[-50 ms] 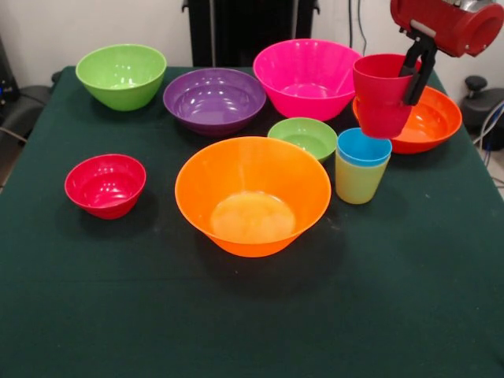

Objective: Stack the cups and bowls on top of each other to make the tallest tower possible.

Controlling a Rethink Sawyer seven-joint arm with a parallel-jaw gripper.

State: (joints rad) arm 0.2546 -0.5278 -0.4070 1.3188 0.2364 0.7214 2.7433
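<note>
**Red cup held aloft**

I see my gripper (416, 72) clamped on the red cup's (381, 94) rim, holding it in the air in front of the red-orange bowl (429, 122). The blue cup (364, 147) sits nested in the yellow-green cup (358, 181) nearby.

No text, label, brand or number can be read anywhere — not on cups, bowls or arm.

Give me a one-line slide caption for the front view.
End effector holds the red cup in the air in front of the red-orange bowl, beside the blue cup nested in the yellow-green cup.
</note>
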